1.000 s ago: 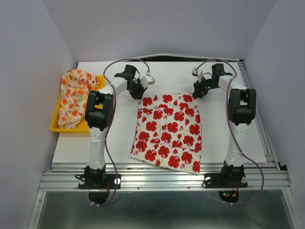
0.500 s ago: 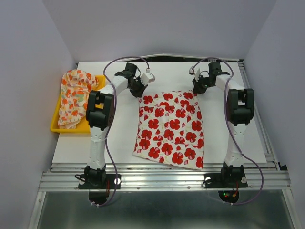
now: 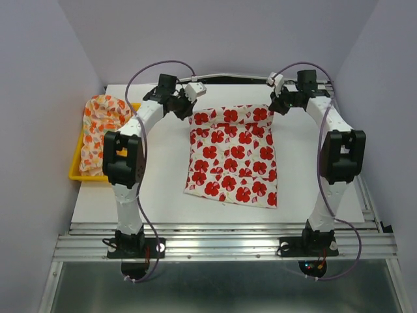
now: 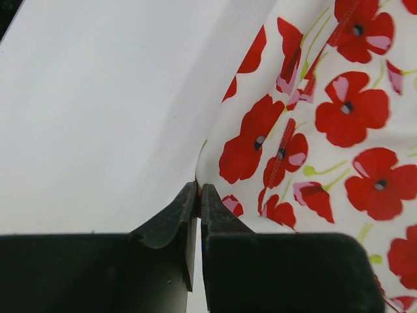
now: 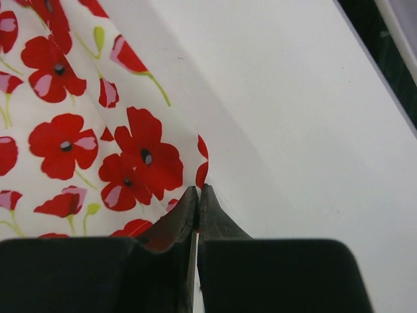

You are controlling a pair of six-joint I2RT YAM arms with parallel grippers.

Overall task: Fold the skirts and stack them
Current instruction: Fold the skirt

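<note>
Left pincer (image 4: 199,189): closed on the far-left corner of the red-flowered skirt (image 3: 231,156), at 11 o'clock of the cloth; a fold of fabric is pinched between the jaws.
Right pincer (image 5: 197,190): closed on the far-right corner of the same skirt, at 1 o'clock of the cloth.
Red-flowered skirt: located at the centre of the worktop (image 3: 326,176); the far edge is held between the two pincers, and the remainder is spread flat toward 6 o'clock, with the near hem slanted.
Cream skirt (image 3: 101,130): bunched and unfolded in the yellow tray (image 3: 73,173), at 9 to 10 o'clock of the worktop, well apart from the red-flowered skirt.
Yellow tray: placed at the left edge of the worktop; largely covered by the cream skirt.
Stack: not yet formed.
</note>
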